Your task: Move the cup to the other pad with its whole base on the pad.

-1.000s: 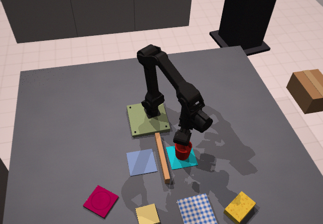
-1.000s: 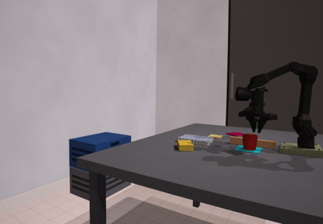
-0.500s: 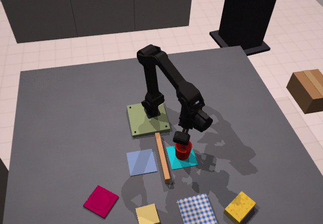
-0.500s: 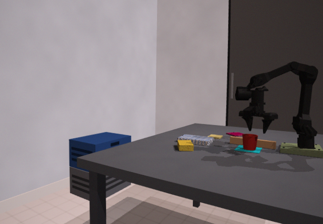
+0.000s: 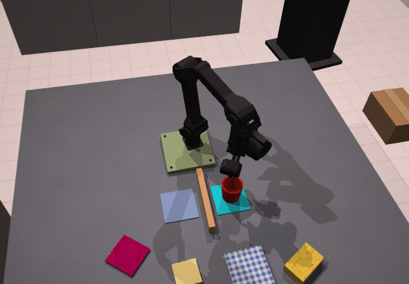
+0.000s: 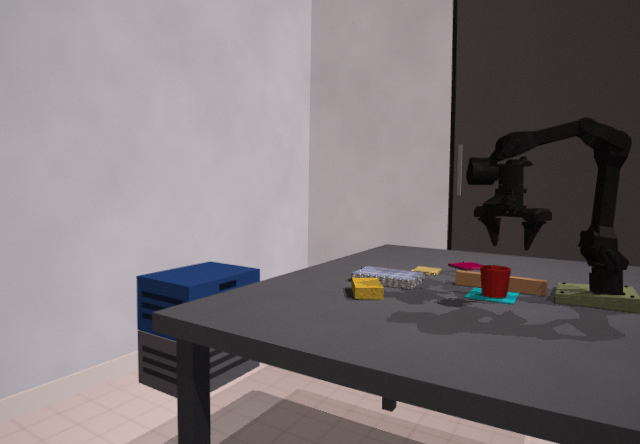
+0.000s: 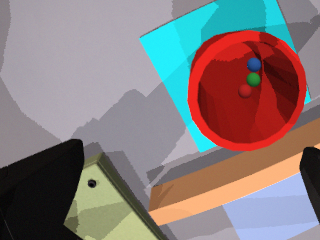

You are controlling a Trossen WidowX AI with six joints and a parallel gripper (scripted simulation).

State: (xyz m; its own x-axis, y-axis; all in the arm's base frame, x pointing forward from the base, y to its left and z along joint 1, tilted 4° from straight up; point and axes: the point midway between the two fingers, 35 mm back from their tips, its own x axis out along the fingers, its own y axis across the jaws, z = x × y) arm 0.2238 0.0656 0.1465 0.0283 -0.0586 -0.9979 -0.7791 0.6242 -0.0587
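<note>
The red cup (image 5: 231, 189) stands upright on the cyan pad (image 5: 230, 200); it also shows in the side view (image 6: 494, 280) and the wrist view (image 7: 247, 90). Three marbles, blue, green and red (image 7: 252, 76), lie inside it. My gripper (image 6: 512, 234) is wide open and empty, hovering well above the cup and touching nothing. In the overhead view the gripper (image 5: 231, 167) sits just behind the cup's rim. The light blue pad (image 5: 179, 205) lies left of the wooden bar.
A wooden bar (image 5: 205, 199) lies between the two pads. The arm's green base plate (image 5: 186, 151) is behind them. A magenta coaster (image 5: 127, 254), a pale yellow tile (image 5: 186, 270), a checkered cloth (image 5: 249, 265) and a yellow sponge (image 5: 303, 262) lie near the front edge.
</note>
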